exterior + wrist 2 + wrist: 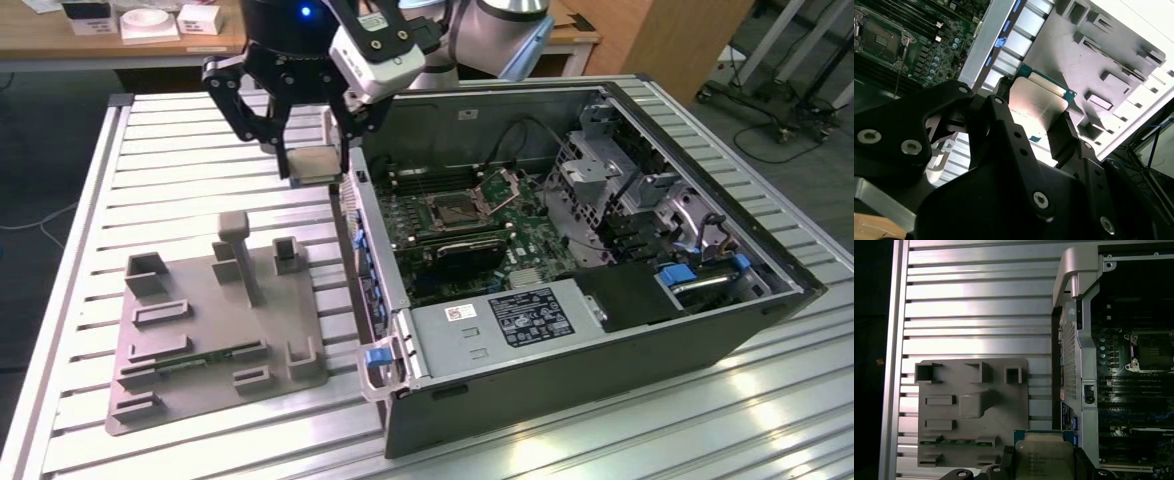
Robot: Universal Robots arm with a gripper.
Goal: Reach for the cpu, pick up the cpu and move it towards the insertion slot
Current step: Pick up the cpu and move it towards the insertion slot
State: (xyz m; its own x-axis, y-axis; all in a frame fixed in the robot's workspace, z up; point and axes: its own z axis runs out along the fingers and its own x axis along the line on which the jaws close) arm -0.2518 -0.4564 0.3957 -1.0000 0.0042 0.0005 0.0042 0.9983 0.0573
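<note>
Lower left of the exterior view: grey plastic tray (220, 330) on the slatted aluminium table (174, 140), with upright posts and shallow recesses; a thin green memory stick (207, 358) lies along its near edge.

Lower centre to right of that view: open computer case (587, 330), lying on its side, side panel off, a blue latch (378, 353) at its near corner. Inside, a green motherboard (461, 225) with cables and a silver drive cage toward the frame's right.

Centre of the exterior view, deeper in the case: the insertion slot (450, 212), a square silver-framed socket with a dark centre, its hinged bracket (505, 182) tilted up behind it. The same slot sits at the right edge of the first wrist view (1149, 351) and in the upper left of the second wrist view (880, 41).

Upper left of centre in the exterior view: black gripper (310, 170), its fingers closed on the cpu (314, 164). The chip is held in the air above the table, just beside the case's left wall and outside it, apart from both tray and slot. In both wrist views the cpu (1036, 112) (1045, 460) shows its silvery top and green rim, pinched between black fingers (1064, 137).

Top left, farthest: a wooden desk (54, 42) with small white boxes.
</note>
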